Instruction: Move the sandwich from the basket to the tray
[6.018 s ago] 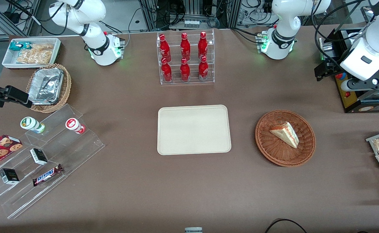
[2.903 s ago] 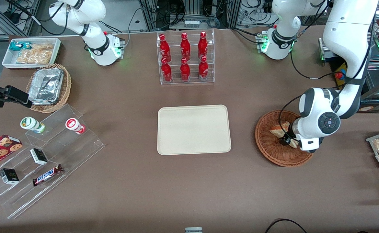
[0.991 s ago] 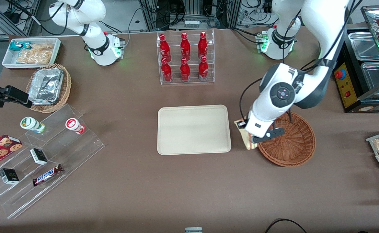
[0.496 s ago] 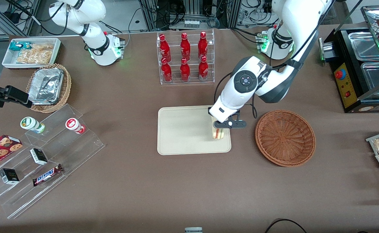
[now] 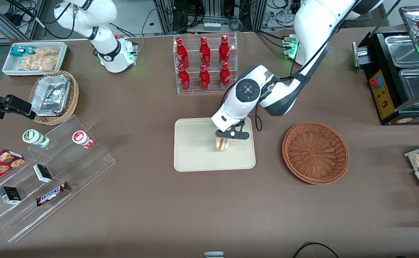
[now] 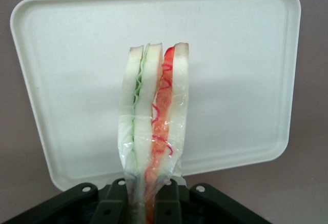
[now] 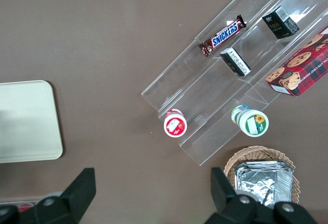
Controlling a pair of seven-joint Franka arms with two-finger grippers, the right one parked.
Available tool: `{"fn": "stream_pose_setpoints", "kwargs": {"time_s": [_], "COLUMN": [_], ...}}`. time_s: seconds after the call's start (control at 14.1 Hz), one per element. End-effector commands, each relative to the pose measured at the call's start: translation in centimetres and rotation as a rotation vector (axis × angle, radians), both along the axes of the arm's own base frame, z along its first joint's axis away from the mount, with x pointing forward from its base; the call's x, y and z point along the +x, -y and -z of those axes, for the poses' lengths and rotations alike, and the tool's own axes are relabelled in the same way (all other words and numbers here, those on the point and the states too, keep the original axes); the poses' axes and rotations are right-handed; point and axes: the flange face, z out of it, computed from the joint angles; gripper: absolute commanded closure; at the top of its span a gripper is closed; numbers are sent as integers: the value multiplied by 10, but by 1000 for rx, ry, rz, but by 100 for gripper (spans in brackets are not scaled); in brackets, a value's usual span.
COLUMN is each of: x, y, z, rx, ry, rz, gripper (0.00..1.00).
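Since half a second before, my left arm had carried the sandwich (image 5: 222,143) further in over the tray (image 5: 195,150), away from the rim nearest the basket and toward the middle; the basket (image 5: 315,153) sat bare at about three o'clock of the tray, well apart from it. Going across the front view from the parked arm's end: I saw a stepped clear rack (image 5: 48,172) with small boxes and a Snickers bar (image 5: 52,193), and a tan wicker basket of foil trays (image 5: 53,96) at about twelve o'clock of it; then the tray; then the bottle rack (image 5: 205,64) of red bottles at twelve o'clock of the tray, farther from the front camera. The gripper (image 5: 227,138) hung over the tray, toward its three o'clock half, its jaws pinching the sandwich at the wrapped end; in the wrist view I saw the wedge (image 6: 154,126) standing out straight from the fingers (image 6: 110,208), bread slices on edge, green filling in one seam and red in the other, with the tray (image 6: 246,55) beneath it; I could not tell whether the sandwich touched the tray.
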Motion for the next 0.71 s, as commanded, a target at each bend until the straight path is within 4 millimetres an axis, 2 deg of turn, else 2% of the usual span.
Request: {"fn": "stream_pose_setpoints", "kwargs": {"time_s": [0.0, 0.14, 0.35, 0.57, 0.64], "x": [19, 24, 25, 28, 28], "y": [32, 44, 44, 42, 42], "z": [22, 32, 44, 53, 54], "rx": [22, 18, 34, 48, 48], "ry": [19, 14, 13, 13, 13], "rz": [-58, -70, -78, -80, -80], "gripper": [87, 87, 82, 66, 54]}}
